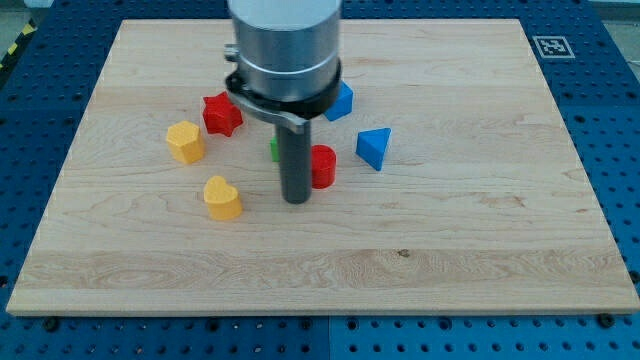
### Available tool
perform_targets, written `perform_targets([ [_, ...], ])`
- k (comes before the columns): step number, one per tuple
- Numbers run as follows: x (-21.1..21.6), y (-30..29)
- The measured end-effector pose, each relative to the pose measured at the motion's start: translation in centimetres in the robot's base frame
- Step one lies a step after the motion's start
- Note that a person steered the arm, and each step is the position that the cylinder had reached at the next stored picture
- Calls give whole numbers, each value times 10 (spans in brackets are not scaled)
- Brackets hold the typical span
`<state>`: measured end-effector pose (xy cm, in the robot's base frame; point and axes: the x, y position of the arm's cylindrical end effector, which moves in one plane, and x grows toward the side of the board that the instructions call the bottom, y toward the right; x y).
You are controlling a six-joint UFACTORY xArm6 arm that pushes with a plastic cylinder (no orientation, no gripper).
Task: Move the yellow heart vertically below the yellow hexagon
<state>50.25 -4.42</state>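
You have no jaws, only my tip (pixel 297 200), just right of the yellow heart (pixel 223 197); the heart sits below-right of the yellow hexagon (pixel 185 141), so nudge it gently leftward

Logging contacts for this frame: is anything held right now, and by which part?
Nothing is held. My tip only pushes; it stands beside the red block, right of the yellow heart, which it does not touch.

Board (pixel 450 240): pale grained wood, matt. Arm housing (pixel 285 40): brushed metal.
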Motion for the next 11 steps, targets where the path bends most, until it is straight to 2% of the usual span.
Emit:
perform_targets([
  [2, 0, -26],
  [3, 0, -69],
  [6, 0, -120],
  [9, 11, -107],
  [11, 49, -105],
])
